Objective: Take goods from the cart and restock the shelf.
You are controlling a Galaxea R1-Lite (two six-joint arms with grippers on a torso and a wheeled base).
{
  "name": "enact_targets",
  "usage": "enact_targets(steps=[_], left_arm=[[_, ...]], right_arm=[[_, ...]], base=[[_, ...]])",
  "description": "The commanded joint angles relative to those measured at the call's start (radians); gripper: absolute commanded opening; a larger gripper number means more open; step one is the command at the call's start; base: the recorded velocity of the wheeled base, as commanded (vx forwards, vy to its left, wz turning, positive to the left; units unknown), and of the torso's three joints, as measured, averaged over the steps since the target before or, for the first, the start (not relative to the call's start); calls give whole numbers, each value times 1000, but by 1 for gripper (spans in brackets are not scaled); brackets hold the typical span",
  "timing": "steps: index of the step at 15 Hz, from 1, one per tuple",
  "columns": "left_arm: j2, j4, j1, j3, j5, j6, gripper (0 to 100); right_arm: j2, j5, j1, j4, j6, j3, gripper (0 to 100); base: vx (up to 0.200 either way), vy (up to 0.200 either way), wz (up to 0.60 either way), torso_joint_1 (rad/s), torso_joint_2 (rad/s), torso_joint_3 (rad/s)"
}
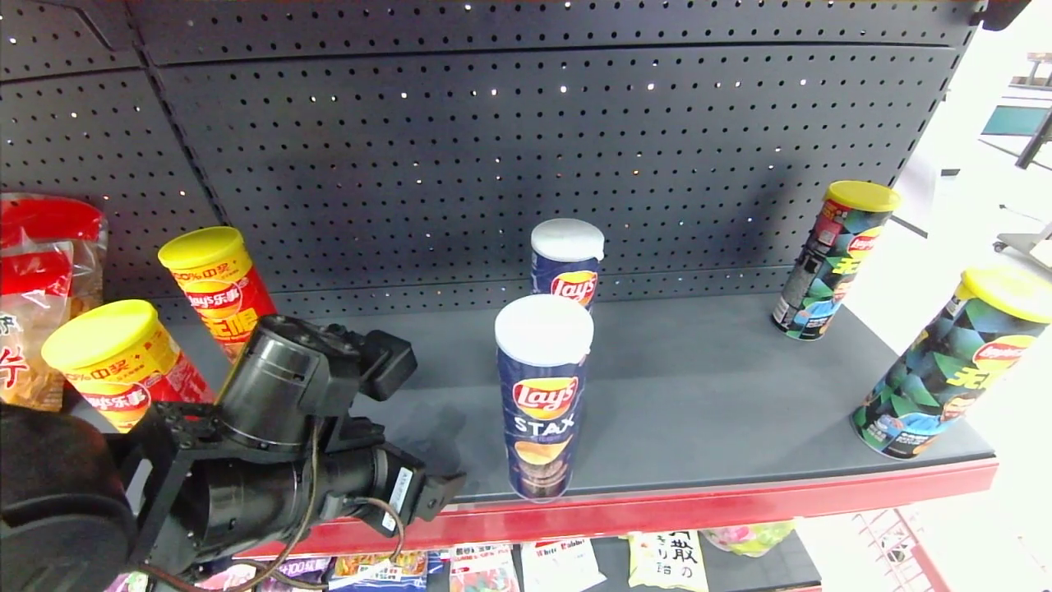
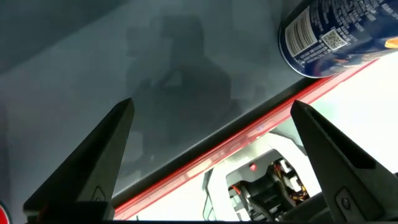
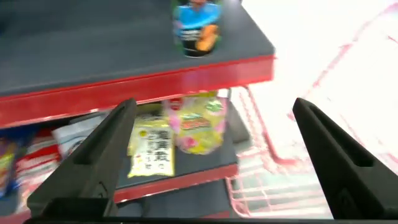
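— On the grey shelf point(image 1: 699, 395), at centre, what stands?
— Two blue cans with white lids, upright, one behind the other. The front blue can point(image 1: 542, 395) is close to the shelf's red front edge. The rear blue can point(image 1: 565, 263) is near the pegboard back point(image 1: 493, 148).
— And to either side?
— At the robot's left are the rear red can point(image 1: 218, 288) and the front red can point(image 1: 123, 362), both yellow-lidded, just beside bagged snacks point(image 1: 33, 312). At the robot's right, the rear patterned can point(image 1: 830, 263) is by the pegboard and the front patterned can point(image 1: 945, 370) is at the front corner, well apart from it.
— State of the left gripper point(image 2: 211, 109)?
— Released: its fingers are spread wide with nothing between them. It hangs over the shelf's red front edge, and the base of the front blue can is near but not touching. In the head view the left arm point(image 1: 279, 427) sits low, on the robot's left of that can.
— And the right gripper point(image 3: 214, 106)?
— Also released and empty. It hangs out in front of the shelf's right end, facing the red edge below the front patterned can. Past its fingers, the lower shelf point(image 1: 764, 571) carries a flat packet point(image 3: 152, 149) and a pale green bag point(image 3: 199, 121). The cart point(image 3: 280, 180), a pale red wire frame, stands just beside that lower shelf.
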Motion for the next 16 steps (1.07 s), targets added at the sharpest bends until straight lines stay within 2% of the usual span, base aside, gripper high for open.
enact_targets(steps=[1,2,4,6,7,8,9,12,16], left_arm=[[3,-1,0,-1,0,-1,100],[7,-1,0,-4,0,-1,100],[10,-1,0,-7,0,1,100],[18,-1,0,-10,-3,1,100],[24,-2,-2,-13,-3,1,100],[27,-2,-2,-17,-3,1,100],[30,-2,-2,-24,-1,1,100],[33,-1,-9,-48,0,1,100],[62,-2,-35,-57,3,1,100]], right_arm=[[-39,23,-16,3,3,4,100],[-62,56,-4,49,-5,4,100],[-62,75,-4,37,39,4,100],[-60,113,1,39,10,4,100],[-63,136,44,40,-13,4,100],[-79,136,134,40,-11,4,100],[-82,135,154,43,-16,4,100],[-102,132,73,43,-11,4,100],[-105,119,76,43,-13,4,100]], base=[[0,0,0,0,0,0],[0,0,0,0,0,0],[0,0,0,0,0,0],[0,0,0,0,0,0],[0,0,0,0,0,0],[0,0,0,0,0,0],[0,0,0,0,0,0],[0,0,0,0,0,0],[0,0,0,0,0,0]])
